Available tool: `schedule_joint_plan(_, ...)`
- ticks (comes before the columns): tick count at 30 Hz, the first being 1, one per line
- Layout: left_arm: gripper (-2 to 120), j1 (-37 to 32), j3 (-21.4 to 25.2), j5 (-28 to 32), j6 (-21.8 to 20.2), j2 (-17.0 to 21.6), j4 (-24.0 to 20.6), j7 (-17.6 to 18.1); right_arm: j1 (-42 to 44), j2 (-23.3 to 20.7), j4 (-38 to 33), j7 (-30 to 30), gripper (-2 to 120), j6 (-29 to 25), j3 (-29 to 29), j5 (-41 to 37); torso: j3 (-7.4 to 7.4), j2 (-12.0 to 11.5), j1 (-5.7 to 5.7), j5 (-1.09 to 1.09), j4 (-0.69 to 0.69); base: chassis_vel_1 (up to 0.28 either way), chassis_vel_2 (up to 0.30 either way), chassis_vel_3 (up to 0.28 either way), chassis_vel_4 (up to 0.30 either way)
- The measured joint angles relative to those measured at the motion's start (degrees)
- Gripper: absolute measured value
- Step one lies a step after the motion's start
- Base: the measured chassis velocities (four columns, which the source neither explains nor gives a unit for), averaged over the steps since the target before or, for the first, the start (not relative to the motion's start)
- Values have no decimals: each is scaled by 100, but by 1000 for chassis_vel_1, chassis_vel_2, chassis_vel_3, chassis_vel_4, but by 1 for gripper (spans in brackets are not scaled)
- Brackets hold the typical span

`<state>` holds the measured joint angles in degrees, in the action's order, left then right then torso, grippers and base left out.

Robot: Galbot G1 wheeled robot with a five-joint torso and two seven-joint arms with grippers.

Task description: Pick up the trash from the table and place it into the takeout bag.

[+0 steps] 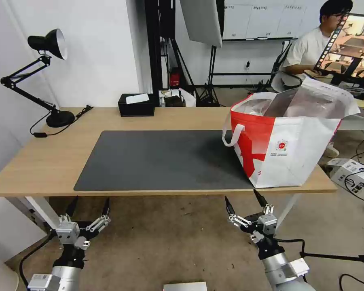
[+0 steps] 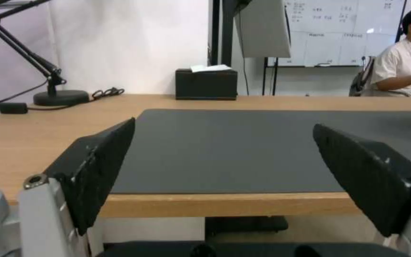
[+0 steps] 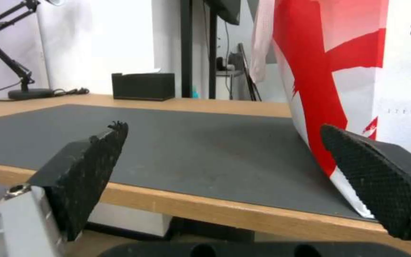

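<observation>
The takeout bag (image 1: 289, 139) stands upright at the right end of the table (image 1: 48, 161), red and white with foil lining showing at its open top; its side (image 3: 358, 71) also fills part of the right wrist view. No trash lies on the dark grey mat (image 1: 161, 159); the trash is out of view. My left gripper (image 1: 89, 204) is held open in front of the table's front edge on the left, with nothing between its fingers (image 2: 98, 167). In front of the bag and just off the table edge, my right gripper (image 1: 243, 200) is open and empty too.
A black tissue box (image 1: 136, 104) sits at the table's back edge. A black desk lamp (image 1: 44, 76) with its cable stands at the back left. A person sits at a desk behind the bag. Cables and a white box lie on the floor at right.
</observation>
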<state>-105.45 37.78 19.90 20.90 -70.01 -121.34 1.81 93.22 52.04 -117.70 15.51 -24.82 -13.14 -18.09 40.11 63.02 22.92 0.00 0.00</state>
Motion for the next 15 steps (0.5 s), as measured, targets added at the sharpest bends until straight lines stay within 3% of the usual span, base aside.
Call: schedule_joint_plan(15,100,11,-6,12,-10,8,2,5,0,0,0,0,100,0,0,0,0,0,1,0,0,0,0,0,0)
